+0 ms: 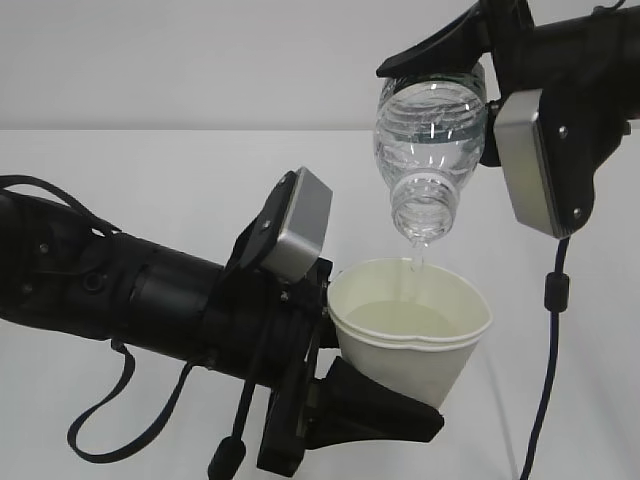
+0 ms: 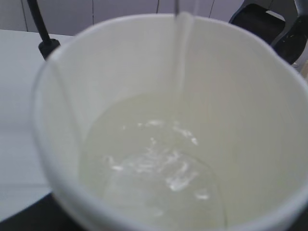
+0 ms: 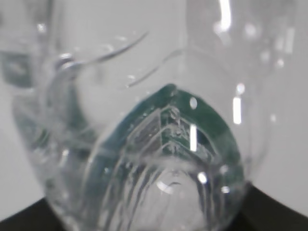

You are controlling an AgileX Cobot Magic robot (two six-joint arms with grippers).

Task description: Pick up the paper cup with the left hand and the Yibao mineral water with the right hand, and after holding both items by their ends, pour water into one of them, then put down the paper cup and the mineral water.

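- Yibao mineral water (image 1: 432, 140): small clear ribbed bottle, capless, held upside down high at the right of the exterior view, its mouth just above the paper cup and apart from the rim. A thin stream falls from the neck.
- Right claw (image 1: 470, 75): pinching the bottle at its base end, one black jaw visible over the top; the green label shows through the plastic in the right wrist view.
- Paper cup (image 1: 410, 335): white, tapered, rolled rim, held upright in mid-air below the bottle, part filled with pale water.
- Left claw (image 1: 345, 375): closed on the cup low on its wall, one jaw under the base side.
- Handling, bottle: judged light and growing lighter; thin walls likely to buckle under a hard squeeze; smooth and possibly wet near the neck. Best held at the ribbed base, as now.
- Handling, cup: judged soft and easily crushed, heavier as it fills; must stay level. Grip low, gently.
- Bench (image 1: 120, 180): plain white, bare where seen, well below both items.
- Room: pale blank wall behind; black cables hang from both arms.
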